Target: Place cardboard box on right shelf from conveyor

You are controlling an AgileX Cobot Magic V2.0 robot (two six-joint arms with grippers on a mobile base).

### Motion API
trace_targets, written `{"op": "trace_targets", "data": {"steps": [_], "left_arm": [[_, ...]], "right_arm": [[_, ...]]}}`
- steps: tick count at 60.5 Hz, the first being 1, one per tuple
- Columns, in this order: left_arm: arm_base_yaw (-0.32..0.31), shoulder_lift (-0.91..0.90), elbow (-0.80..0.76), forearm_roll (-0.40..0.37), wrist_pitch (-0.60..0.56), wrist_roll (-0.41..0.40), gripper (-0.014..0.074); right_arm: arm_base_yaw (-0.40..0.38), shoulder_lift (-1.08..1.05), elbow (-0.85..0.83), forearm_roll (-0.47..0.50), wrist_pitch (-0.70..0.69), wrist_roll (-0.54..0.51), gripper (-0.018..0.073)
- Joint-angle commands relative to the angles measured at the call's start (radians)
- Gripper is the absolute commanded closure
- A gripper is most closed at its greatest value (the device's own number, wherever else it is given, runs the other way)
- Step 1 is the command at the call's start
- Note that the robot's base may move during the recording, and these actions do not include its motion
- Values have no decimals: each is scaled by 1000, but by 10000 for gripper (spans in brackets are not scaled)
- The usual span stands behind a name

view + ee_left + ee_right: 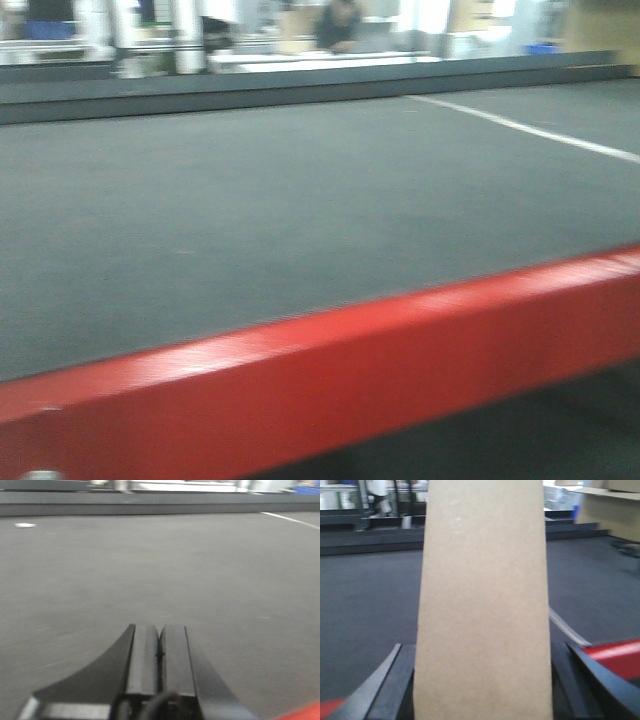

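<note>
While its fingers clamp the tall tan cardboard box at frame centre, the right gripper hovers over the grey conveyor belt. The left gripper holds its fingers pressed together, empty.

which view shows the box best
Right wrist: the box fills the frame's middle, held in the right gripper. The front and left wrist views show only conveyor, no box.
</note>
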Motion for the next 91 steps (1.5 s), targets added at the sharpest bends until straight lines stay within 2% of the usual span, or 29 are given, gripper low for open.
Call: {"op": "trace_targets", "data": {"steps": [1, 91], "left_arm": [[-2, -15, 9, -6, -84, 0, 713], [-2, -15, 9, -6, -84, 0, 713]], "right_arm": [[-7, 19, -27, -14, -104, -11, 357], [-7, 19, -27, -14, -104, -11, 357]]}}
